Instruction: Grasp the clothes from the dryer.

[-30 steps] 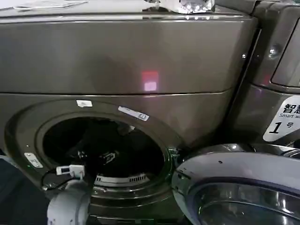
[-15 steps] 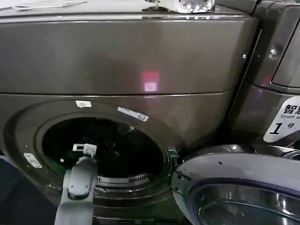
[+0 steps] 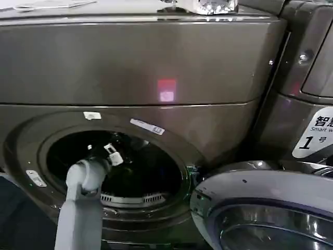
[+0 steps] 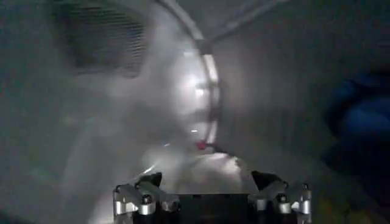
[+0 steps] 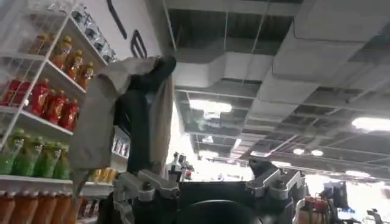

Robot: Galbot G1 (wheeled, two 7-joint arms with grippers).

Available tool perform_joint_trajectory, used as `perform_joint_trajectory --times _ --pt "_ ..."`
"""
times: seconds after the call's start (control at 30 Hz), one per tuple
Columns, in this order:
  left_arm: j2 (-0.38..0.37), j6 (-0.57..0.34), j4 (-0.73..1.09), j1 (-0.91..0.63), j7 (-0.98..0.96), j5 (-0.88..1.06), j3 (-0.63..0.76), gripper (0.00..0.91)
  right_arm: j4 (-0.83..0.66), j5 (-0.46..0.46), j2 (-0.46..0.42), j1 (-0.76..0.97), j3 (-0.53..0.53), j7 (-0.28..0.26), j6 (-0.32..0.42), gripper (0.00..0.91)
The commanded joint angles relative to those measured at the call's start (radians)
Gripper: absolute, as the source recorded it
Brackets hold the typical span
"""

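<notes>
The dryer (image 3: 135, 78) fills the scene, its round opening at lower left with the door (image 3: 265, 208) swung open to the right. The drum is too dark to make out any clothes from the head view. In the left wrist view a dim blue shape (image 4: 359, 122) could be fabric; I cannot tell. The left gripper (image 4: 210, 192) is inside the drum, its fingers (image 4: 137, 198) spread apart and holding nothing. Half a second ago the arm sat higher at the rim; it has since reached deeper. The right gripper (image 5: 213, 189) points at the ceiling, fingers open, holding nothing.
</notes>
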Motion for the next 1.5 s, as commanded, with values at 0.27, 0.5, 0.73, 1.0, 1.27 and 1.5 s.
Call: perform_joint_trajectory --times 0.27,0.5,0.73,1.0,1.27,1.5 --pt "0.101 -0.180 0.061 -0.036 0.114 0.012 0.074 0.907 0.007 -0.003 0.015 0.004 -0.010 0.001 0.001 0.907" --pt "0.095 -0.176 0.110 -0.024 0.114 -0.019 0.095 0.907 0.007 -0.005 0.017 0.002 -0.011 0.003 0.001 0.907" --pt "0.073 -0.176 0.187 -0.024 0.115 -0.007 0.107 0.907 0.007 -0.010 0.017 0.007 -0.018 0.003 0.003 0.907" --pt "0.076 -0.174 0.214 -0.021 0.115 -0.008 0.108 0.907 0.010 -0.026 0.019 0.013 -0.028 0.005 0.004 0.907" --pt "0.074 -0.149 0.252 -0.004 0.114 -0.018 0.099 0.907 0.014 -0.027 0.011 0.011 -0.030 0.005 0.002 0.907" --pt "0.072 -0.106 0.319 -0.003 0.113 -0.035 0.096 0.907 0.021 -0.027 0.015 0.017 -0.039 0.005 0.002 0.907"
